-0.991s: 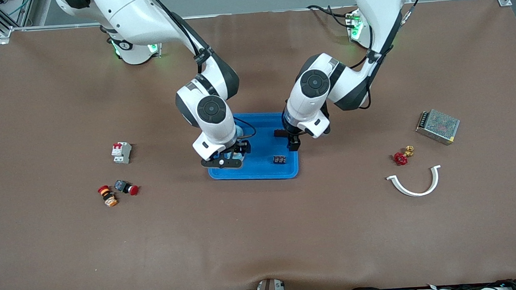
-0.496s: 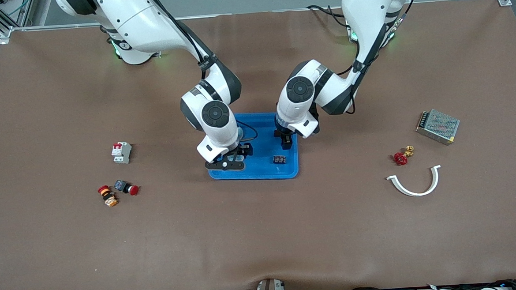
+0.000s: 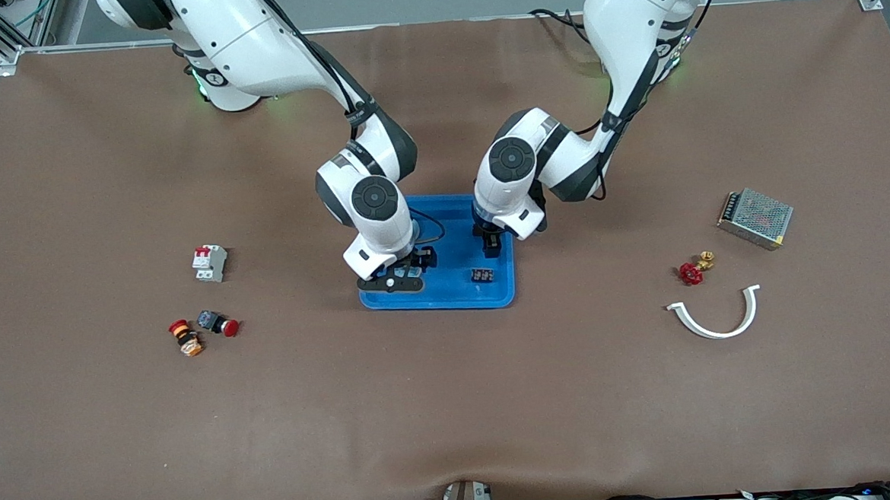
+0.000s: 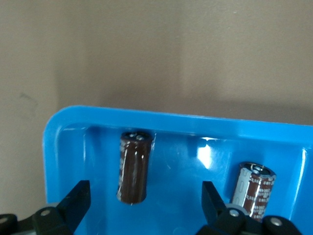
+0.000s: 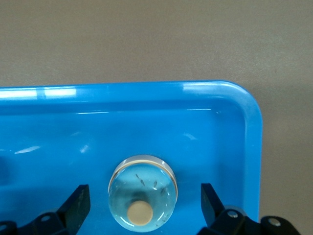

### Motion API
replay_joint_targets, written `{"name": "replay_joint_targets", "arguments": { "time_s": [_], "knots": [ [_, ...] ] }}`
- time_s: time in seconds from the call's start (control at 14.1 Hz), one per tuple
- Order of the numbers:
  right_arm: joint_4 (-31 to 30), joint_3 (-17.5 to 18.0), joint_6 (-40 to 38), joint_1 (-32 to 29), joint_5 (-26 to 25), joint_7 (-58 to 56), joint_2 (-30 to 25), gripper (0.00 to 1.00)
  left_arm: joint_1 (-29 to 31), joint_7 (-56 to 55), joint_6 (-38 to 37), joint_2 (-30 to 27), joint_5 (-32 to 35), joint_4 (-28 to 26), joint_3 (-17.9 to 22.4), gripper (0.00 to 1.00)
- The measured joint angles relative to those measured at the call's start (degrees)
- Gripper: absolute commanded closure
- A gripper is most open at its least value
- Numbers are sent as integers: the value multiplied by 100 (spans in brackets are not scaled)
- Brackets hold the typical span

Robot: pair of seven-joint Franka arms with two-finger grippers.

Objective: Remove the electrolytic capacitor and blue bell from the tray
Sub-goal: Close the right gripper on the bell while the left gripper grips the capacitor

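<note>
A blue tray (image 3: 455,295) lies mid-table. In the left wrist view a brown capacitor (image 4: 133,166) lies on its side in the tray (image 4: 195,122), near a corner. My left gripper (image 4: 144,205) is open low over it, one finger to each side, touching nothing. A second capacitor (image 4: 255,188) lies just outside one finger. In the right wrist view the bell (image 5: 143,192), a shiny dome with a tan button, sits in the tray (image 5: 146,93). My right gripper (image 5: 143,208) is open astride it, clear of it. Both grippers (image 3: 490,244) (image 3: 399,271) hover over the tray.
The second capacitor sits in the tray. A circuit breaker (image 3: 209,263) and red push buttons (image 3: 218,323) lie toward the right arm's end. A mesh power supply (image 3: 755,218), red valve (image 3: 692,270) and white curved clip (image 3: 715,316) lie toward the left arm's end.
My left gripper has shifted over the tray toward the right arm's end. My right gripper has moved slightly the other way. Both stay open.
</note>
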Motion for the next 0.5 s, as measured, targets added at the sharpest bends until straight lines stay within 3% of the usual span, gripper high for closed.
{"name": "replay_joint_targets", "arguments": {
  "time_s": [0.5],
  "knots": [
    [-60, -1, 82, 4, 0, 0, 47, 0, -4, 0, 200, 155, 205, 3, 0, 1]
  ]
}}
